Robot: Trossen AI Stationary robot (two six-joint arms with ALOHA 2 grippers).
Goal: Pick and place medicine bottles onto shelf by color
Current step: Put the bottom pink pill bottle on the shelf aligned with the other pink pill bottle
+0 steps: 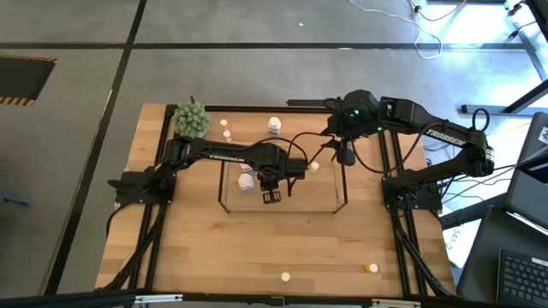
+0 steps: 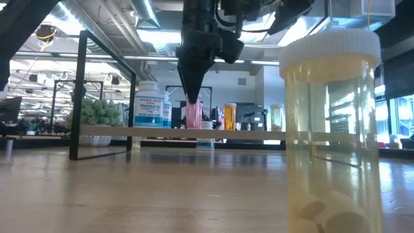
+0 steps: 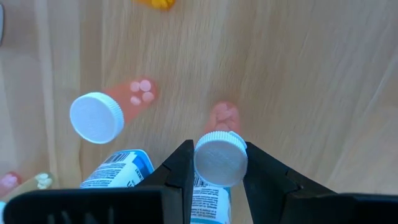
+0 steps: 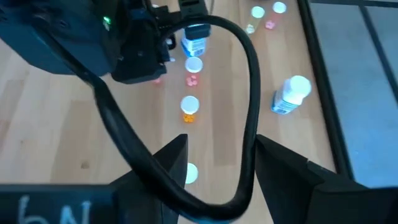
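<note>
Over the shelf [image 1: 282, 208], the left gripper [image 3: 214, 163] points down with its jaws pinching a pink bottle [image 3: 219, 152] by its white cap; the low view shows that bottle standing on the shelf's wood-coloured board, with the dark fingers [image 2: 192, 77] tapering down onto it. Just beside it on the board, toward the left, stands a larger white bottle with a blue label [image 2: 149, 103], and a second pink bottle [image 3: 109, 109] with a white cap stands a little apart from the held one in the left wrist view. An orange bottle [image 2: 229, 115] stands on the shelf to the right of the gripper.

At the shelf's far right corner hangs the right gripper [image 4: 217, 165], jaws partly open with nothing between them (a thick black cable crosses in front of them in its wrist view). Below it on the wood a cream-capped bottle [image 4: 190, 172] and an orange bottle with a white cap [image 4: 189, 107] are lined up toward the left arm.

Farther back on the table, another white bottle [image 1: 274, 126] stands beyond the shelf, near a green round plant [image 1: 192, 119] at the far left corner. Along the near edge sit a cream bottle [image 1: 285, 276] and an orange one [image 1: 372, 268], well apart from the shelf. Closest to the low camera, a tall clear yellowish bottle [image 2: 330, 123] with a white cap fills the right side.
</note>
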